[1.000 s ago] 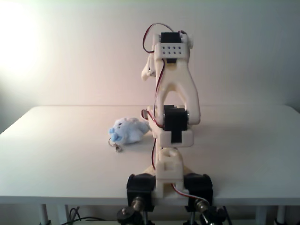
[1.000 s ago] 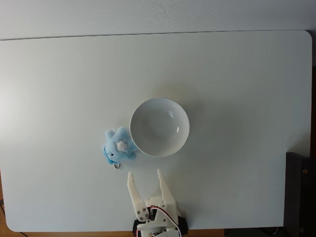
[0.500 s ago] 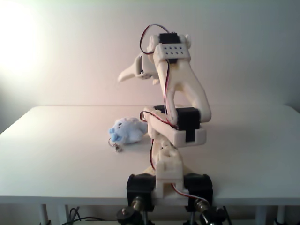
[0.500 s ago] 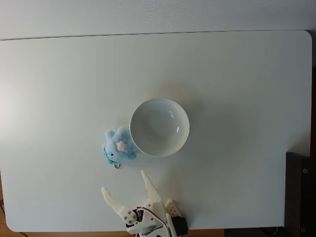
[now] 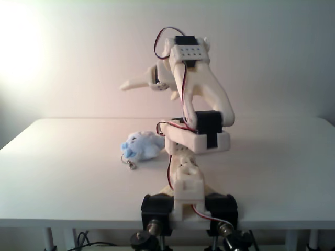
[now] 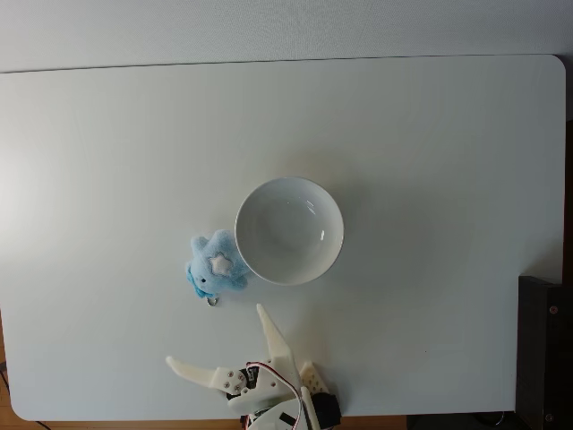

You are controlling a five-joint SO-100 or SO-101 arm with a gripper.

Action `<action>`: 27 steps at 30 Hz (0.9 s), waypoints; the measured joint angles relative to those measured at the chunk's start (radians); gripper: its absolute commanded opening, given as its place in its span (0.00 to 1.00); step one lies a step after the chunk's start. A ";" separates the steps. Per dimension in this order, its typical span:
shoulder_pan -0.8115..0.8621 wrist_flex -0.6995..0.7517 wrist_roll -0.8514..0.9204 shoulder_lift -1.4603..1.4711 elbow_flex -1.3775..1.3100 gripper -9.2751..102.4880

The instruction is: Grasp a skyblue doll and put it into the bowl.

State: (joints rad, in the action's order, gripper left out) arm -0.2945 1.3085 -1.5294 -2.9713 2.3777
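Nearest the camera in the fixed view from above, the claw (image 6: pixel 219 336) is seen spread wide apart with nothing between its fingers, one finger pointing out to the left of that view and the other reaching up toward the middle of the tabletop (image 6: pixel 430 161). In the fixed view from the front, the claw (image 5: pixel 137 83) is held high above the tabletop (image 5: pixel 63 172) on the folded arm, though only one finger is plainly made out there, the rest being hidden behind the arm. A little farther on, the doll (image 6: pixel 215 266) is found lying on the tabletop, its small metal ring turned toward the arm and its right side, as seen from above, touching or very nearly touching the rim of the bowl (image 6: pixel 288 230). The doll (image 5: pixel 142 146) is shown from the front lying flat, just left of the arm. The bowl is seen beyond it, upright and empty. The task is judged to be at its very start: nothing has been grasped, and the reach down, the grip, the lift and the drop into the bowl are all left to be done.
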 measured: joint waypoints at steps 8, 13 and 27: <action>0.002 -0.126 0.000 0.123 0.000 0.72; 0.002 -0.264 0.000 0.265 0.000 0.72; -0.012 -0.362 0.000 0.575 0.002 0.72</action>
State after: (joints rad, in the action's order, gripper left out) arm -0.3068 0.9465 -1.5294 -2.3961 2.3792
